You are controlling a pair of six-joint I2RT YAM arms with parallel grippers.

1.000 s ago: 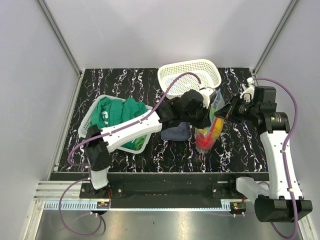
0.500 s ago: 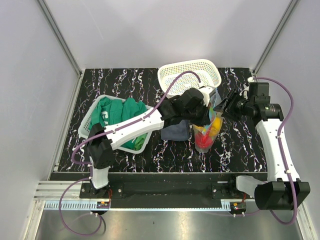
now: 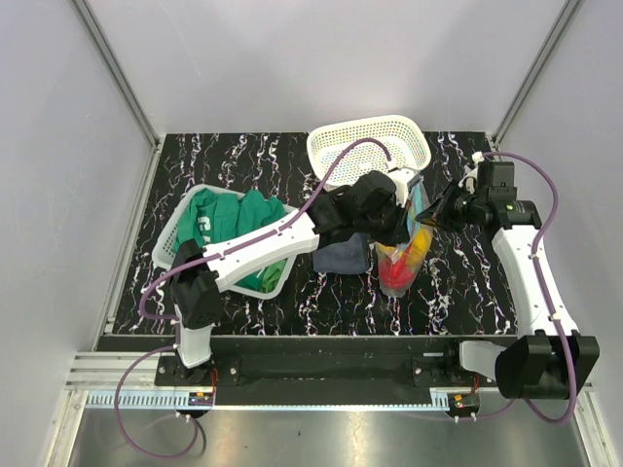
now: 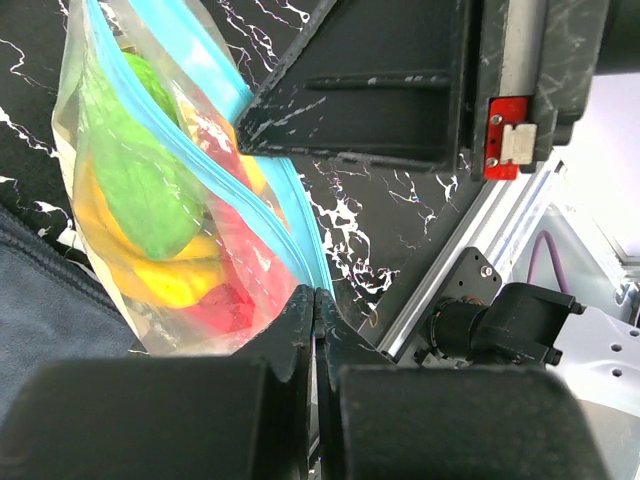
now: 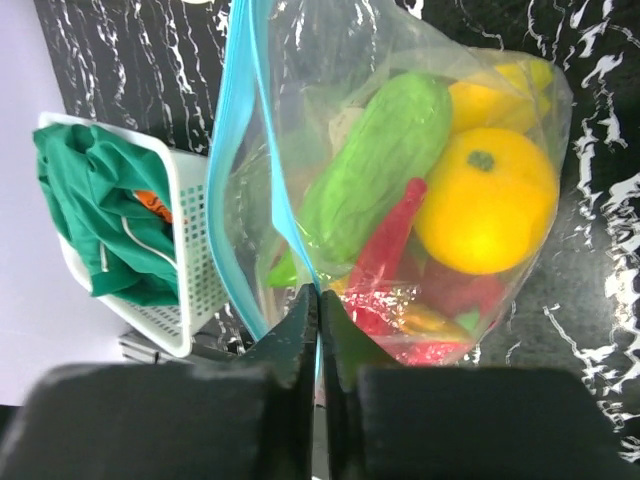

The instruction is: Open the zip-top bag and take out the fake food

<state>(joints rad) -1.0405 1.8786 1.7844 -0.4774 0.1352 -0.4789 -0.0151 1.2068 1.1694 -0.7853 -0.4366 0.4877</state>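
The zip-top bag [image 3: 397,261] hangs over the table between both arms, its teal-blue zip strip [image 5: 232,150] parted into two lips. Inside lies the fake food: a green oblong vegetable [image 5: 375,165], a round yellow-orange fruit [image 5: 487,200], a red chili [image 5: 388,250] and a yellow banana [image 4: 170,285]. My left gripper [image 4: 316,295] is shut on one lip of the strip, with the bag [image 4: 150,190] stretching away from it. My right gripper [image 5: 318,292] is shut on the other lip. In the top view the left gripper [image 3: 403,218] and the right gripper [image 3: 432,216] face each other across the bag's mouth.
A white basket [image 3: 175,233] holding green clothing [image 3: 238,224] stands at the left, and shows in the right wrist view as the basket [image 5: 190,250]. An empty white basket [image 3: 370,146] sits at the back. A dark blue cloth [image 3: 341,259] lies under the left arm.
My right gripper opened, shifted toward the bag's mouth and closed again on a lip of the zip strip. The left gripper stayed shut on the bag.
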